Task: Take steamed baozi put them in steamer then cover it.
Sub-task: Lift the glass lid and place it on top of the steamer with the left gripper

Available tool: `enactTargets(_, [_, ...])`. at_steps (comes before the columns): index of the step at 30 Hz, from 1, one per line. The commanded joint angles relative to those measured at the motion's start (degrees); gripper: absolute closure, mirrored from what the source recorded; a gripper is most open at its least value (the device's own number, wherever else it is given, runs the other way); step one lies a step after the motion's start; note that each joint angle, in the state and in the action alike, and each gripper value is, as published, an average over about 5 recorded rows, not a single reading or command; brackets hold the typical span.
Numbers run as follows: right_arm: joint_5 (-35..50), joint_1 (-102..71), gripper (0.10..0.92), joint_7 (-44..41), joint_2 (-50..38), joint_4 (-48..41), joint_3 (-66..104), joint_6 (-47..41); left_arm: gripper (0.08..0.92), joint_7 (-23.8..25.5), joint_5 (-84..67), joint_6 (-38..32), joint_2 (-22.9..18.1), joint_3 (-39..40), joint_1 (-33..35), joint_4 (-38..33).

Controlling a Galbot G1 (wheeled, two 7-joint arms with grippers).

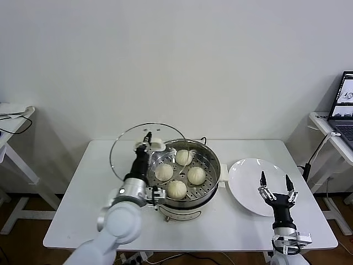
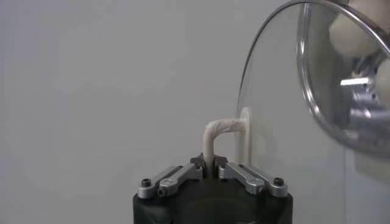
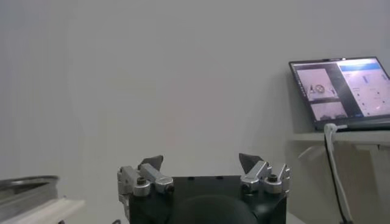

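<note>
The steamer [image 1: 216,167] stands in the middle of the white table, with several cream-white baozi [image 1: 176,189] on its perforated tray. My left gripper [image 1: 148,142] is shut on the white handle [image 2: 218,130] of the glass cover [image 1: 124,153]. It holds the cover roughly level above the steamer's rear left rim. In the left wrist view the left gripper [image 2: 210,163] pinches the handle, and the steamer [image 2: 359,103] is seen through the cover. The right gripper [image 1: 274,185] hangs open and empty over the white plate; the right wrist view shows this right gripper [image 3: 201,163] empty too.
An empty white plate [image 1: 245,185] lies right of the steamer. A laptop [image 1: 345,105] sits on a side table at the far right, and another side table [image 1: 14,113] stands at the far left. Bare tabletop [image 1: 83,210] lies left of the steamer.
</note>
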Motion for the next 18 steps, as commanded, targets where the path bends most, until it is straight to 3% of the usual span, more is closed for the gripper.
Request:
enactTargets(1, [-0.4,0.0,0.203,0.0,0.4,-0.2,0.1,0.0,0.812,1.6,5.5,3.8,-7.2,8.8,-4.8,6.1])
enactTargets(18, [-1.7,0.4,0.203,0.0,1.0,-1.6,-0.3,0.2,0.812,1.8,10.1,3.6,-13.1,9.0,-3.4,10.7])
